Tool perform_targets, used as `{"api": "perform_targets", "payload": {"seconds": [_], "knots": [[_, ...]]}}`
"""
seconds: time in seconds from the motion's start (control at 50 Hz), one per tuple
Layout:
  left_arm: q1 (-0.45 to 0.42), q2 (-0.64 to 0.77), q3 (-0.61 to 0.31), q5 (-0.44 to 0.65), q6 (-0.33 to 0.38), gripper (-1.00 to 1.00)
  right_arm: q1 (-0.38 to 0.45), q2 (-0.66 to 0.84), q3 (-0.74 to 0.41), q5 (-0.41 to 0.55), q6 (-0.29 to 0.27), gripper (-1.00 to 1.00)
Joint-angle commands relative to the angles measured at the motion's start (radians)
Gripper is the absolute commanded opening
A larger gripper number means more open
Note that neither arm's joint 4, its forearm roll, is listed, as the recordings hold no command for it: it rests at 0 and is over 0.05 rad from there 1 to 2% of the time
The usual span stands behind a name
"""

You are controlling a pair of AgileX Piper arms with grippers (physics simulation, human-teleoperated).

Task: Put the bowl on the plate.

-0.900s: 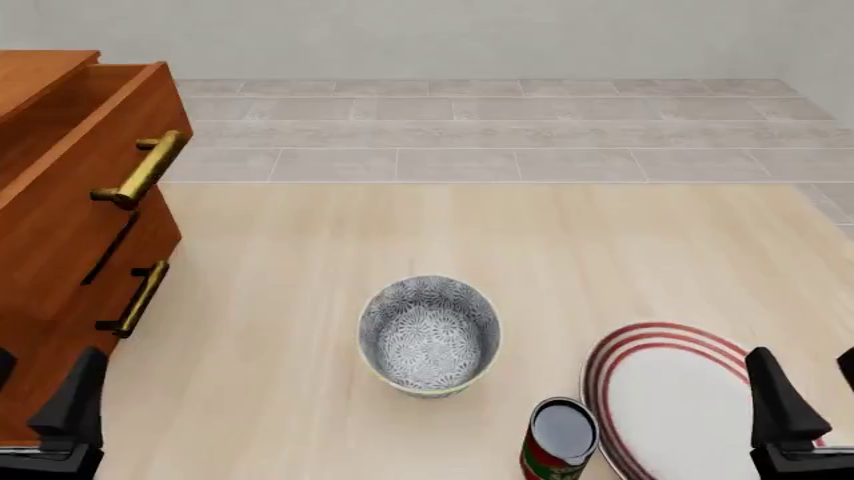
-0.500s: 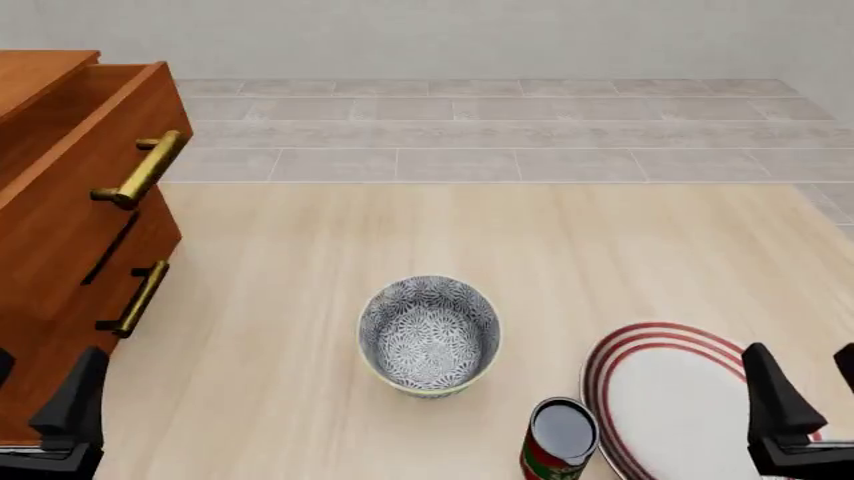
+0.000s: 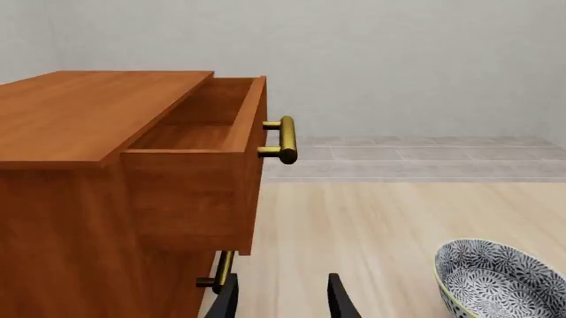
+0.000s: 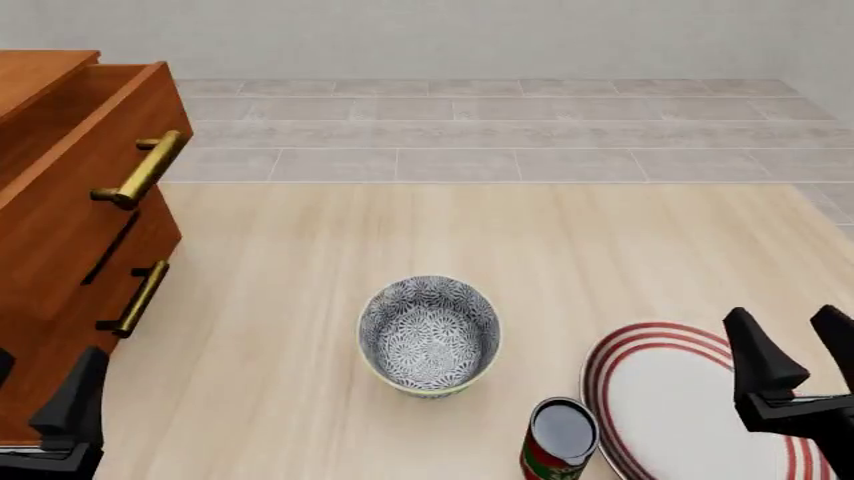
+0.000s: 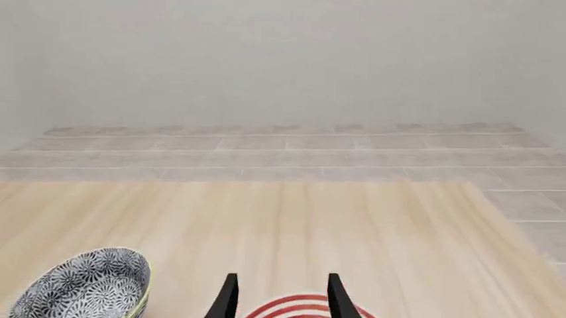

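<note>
Front view has the bowl (image 4: 429, 334) upright on the counter (image 4: 534, 240), about midway across and toward the near edge. Well right of it lies the plate (image 4: 667, 400), at the near right corner, with a red can (image 4: 558, 438) just beside its left rim. Right gripper (image 4: 790, 345) hovers over the plate, fingers spread and empty. Left gripper (image 3: 281, 299), beside the wooden drawer unit (image 4: 67, 230), is likewise apart and empty.

The floral-patterned bowl (image 4: 429, 336) sits upright on the worktop (image 4: 400, 240), apart from the red-ringed white plate (image 4: 674, 400) lying flat at its right.
</note>
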Motion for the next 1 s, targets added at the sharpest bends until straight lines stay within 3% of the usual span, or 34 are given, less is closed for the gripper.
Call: {"api": "perform_targets", "payload": {"seconds": [0.02,0.04,0.1,0.24,0.28,0.32,0.42,0.62,0.72,0.8,0.84,1.0], "knots": [[0.000,0.000,0.000,0.000,0.000,1.00,0.076,0.125,-0.080,-0.036,0.007,1.00],[0.000,0.000,0.000,0.000,0.000,1.00,0.090,0.130,-0.092,-0.030,-0.004,1.00],[0.000,0.000,0.000,0.000,0.000,1.00,0.108,0.175,-0.127,-0.037,0.039,1.00],[0.000,0.000,0.000,0.000,0.000,1.00,0.195,0.350,-0.206,-0.062,0.006,1.00],[0.000,0.000,0.000,0.000,0.000,1.00,0.242,0.408,-0.235,-0.059,0.042,1.00],[0.000,0.000,0.000,0.000,0.000,1.00,0.269,0.463,-0.254,-0.069,0.015,1.00],[0.000,0.000,0.000,0.000,0.000,1.00,0.312,0.556,-0.305,-0.081,0.007,1.00],[0.000,0.000,0.000,0.000,0.000,1.00,0.372,0.728,-0.407,-0.050,0.074,1.00],[0.000,0.000,0.000,0.000,0.000,1.00,0.388,0.797,-0.453,-0.025,0.035,1.00],[0.000,0.000,0.000,0.000,0.000,1.00,0.399,0.877,-0.495,-0.010,0.048,1.00],[0.000,0.000,0.000,0.000,0.000,1.00,0.409,0.907,-0.517,0.002,0.020,1.00],[0.000,0.000,0.000,0.000,0.000,1.00,0.454,0.969,-0.541,0.025,0.015,1.00]]}}
